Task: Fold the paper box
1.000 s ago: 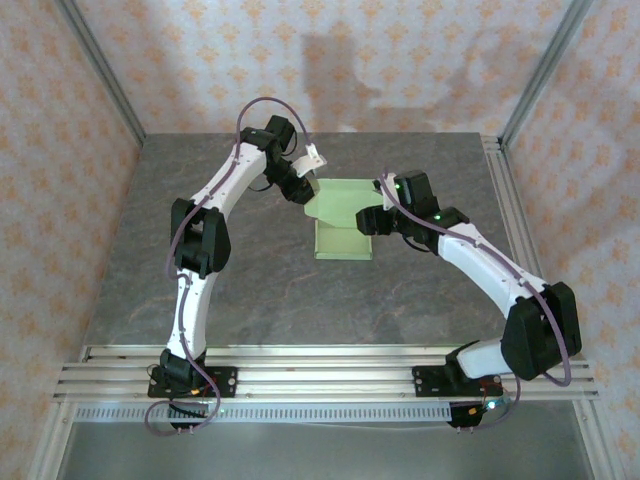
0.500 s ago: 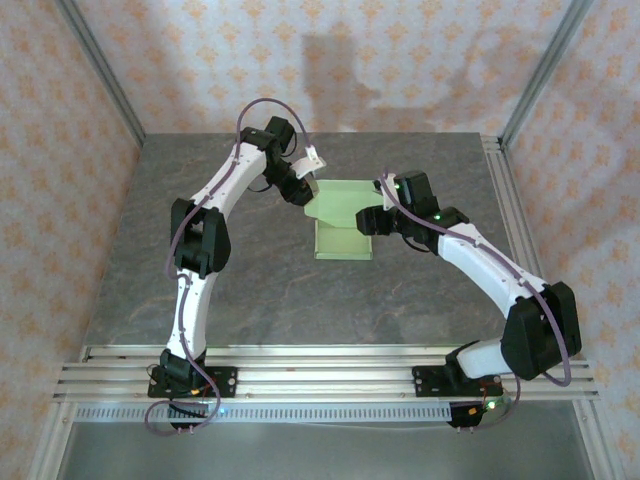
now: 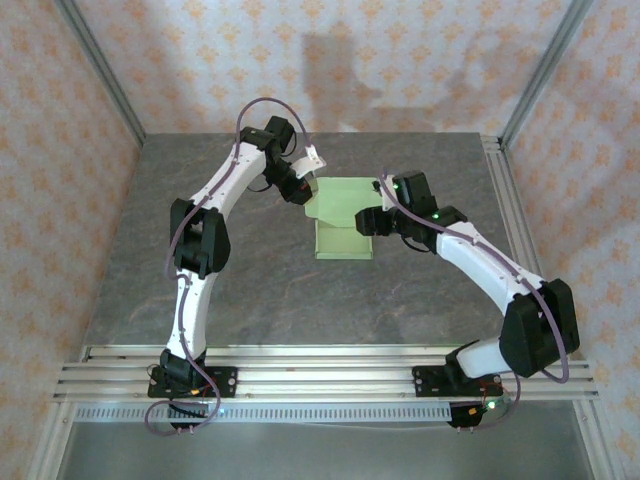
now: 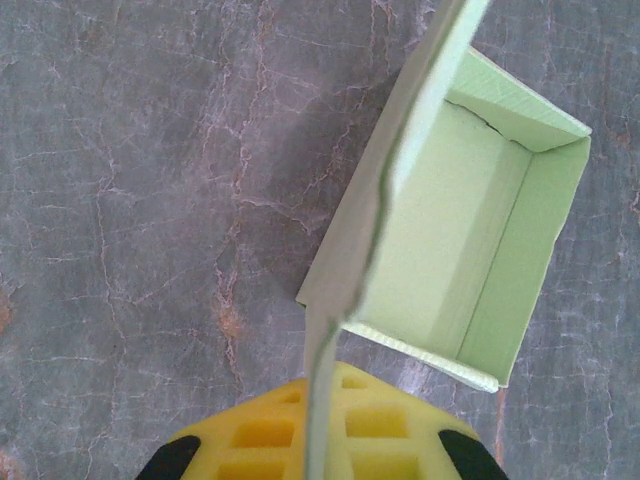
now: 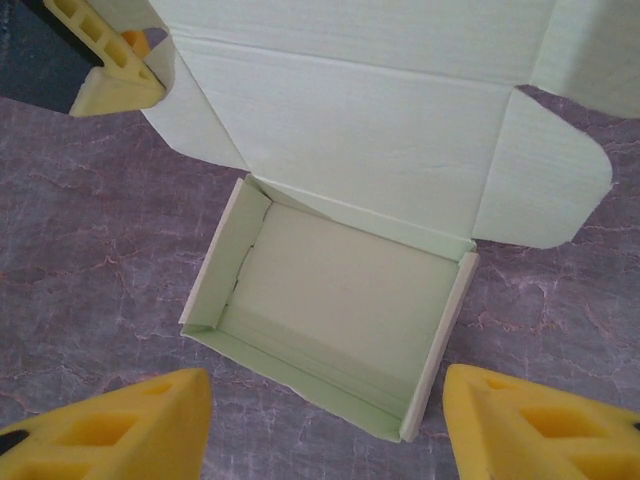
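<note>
The paper box point(image 3: 343, 222) lies mid-table as an open pale green tray with its lid raised at the far side. In the left wrist view the lid point(image 4: 400, 170) runs edge-on between the yellow pads point(image 4: 400, 425) of my left gripper point(image 4: 320, 405), which is shut on it; the tray point(image 4: 450, 240) lies to the right. My left gripper point(image 3: 300, 190) is at the box's far left corner. My right gripper point(image 3: 372, 222) hovers at the box's right side. In the right wrist view my right gripper point(image 5: 325, 440) is open over the tray point(image 5: 340, 300), and the lid point(image 5: 350, 120) has a rounded tab point(image 5: 545, 180).
The grey marbled tabletop point(image 3: 250, 280) surrounds the box. Aluminium rails point(image 3: 330, 365) cross the near edge and another runs down the right side point(image 3: 505, 210). Patterned walls point(image 3: 400, 70) close in the back and sides.
</note>
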